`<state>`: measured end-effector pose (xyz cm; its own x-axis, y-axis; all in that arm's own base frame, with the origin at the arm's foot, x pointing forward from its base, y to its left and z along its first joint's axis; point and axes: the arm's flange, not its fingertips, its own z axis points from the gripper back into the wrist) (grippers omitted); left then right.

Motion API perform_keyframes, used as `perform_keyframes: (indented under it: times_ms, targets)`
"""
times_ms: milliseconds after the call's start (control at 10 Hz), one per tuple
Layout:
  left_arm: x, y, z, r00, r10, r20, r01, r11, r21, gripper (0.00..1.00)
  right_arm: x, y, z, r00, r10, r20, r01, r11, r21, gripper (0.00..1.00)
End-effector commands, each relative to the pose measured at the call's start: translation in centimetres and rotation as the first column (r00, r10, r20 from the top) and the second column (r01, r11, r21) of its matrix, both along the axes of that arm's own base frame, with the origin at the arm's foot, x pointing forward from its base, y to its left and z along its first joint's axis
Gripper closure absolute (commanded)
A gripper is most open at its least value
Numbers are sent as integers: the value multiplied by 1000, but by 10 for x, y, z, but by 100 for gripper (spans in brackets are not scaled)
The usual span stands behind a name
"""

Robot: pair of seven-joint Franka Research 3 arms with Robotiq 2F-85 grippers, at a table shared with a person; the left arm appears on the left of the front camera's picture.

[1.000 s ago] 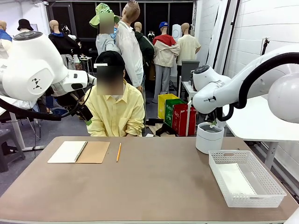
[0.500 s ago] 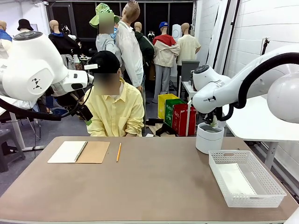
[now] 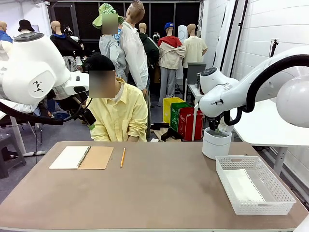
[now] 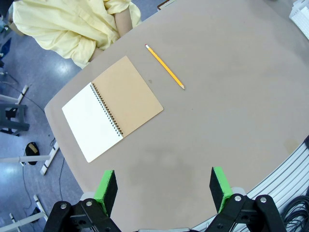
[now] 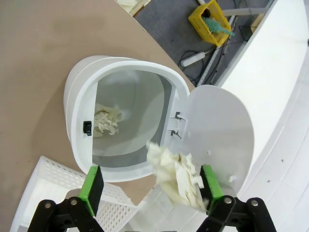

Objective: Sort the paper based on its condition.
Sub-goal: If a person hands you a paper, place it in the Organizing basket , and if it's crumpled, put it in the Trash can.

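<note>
nearest in the right wrist view, the right gripper (image 5: 150,188) has its green pads spread wide apart, and a crumpled wad of paper (image 5: 176,176) hangs loose against the right-hand pad, over the near rim of the open white bin (image 5: 79,104). the wad looks off-centre, so it could catch the rim or the flipped-back lid (image 5: 219,128) and tumble onto the table or into the white basket (image 3: 254,183), where a flat sheet (image 3: 240,187) lies. another crumpled wad (image 5: 105,123) already sits inside the bin. farther off, the left gripper (image 4: 164,186) hovers with its pads apart and holding nothing, above the table (image 4: 231,96), the notebook (image 4: 112,108) and 1 pencil (image 4: 164,67).
</note>
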<state>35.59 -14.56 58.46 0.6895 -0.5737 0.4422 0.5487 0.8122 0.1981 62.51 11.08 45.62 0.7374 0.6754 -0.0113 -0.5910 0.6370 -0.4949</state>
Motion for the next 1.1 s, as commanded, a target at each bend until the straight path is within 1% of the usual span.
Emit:
perform_keyframes:
  times_ms: [0, 300, 600, 700, 1000]
  targets:
    - [0, 1, 1, 1000, 1, 3, -1, 1000, -4, 0, 6, -4, 3, 1000, -3, 6, 3, 1000, 19, 0]
    - [0, 1, 1, 1000, 1, 3, -1, 1000, -4, 0, 7, -6, 4, 1000, 9, -6, -9, 999, 35, 0]
    - [0, 1, 1, 1000, 1, 3, -1, 1000, -4, 0, 6, -10, 6, 1000, 1, -1, -1, 998, 58, 0]
    - [0, 1, 1, 1000, 1, 3, -1, 1000, -4, 0, 1, -4, 1, 1000, -10, 2, 10, 1000, 20, 0]
    - [0, 1, 1, 1000, 1, 3, -1, 1000, -4, 0, 1, -4, 1, 1000, -10, 2, 10, 1000, 20, 0]
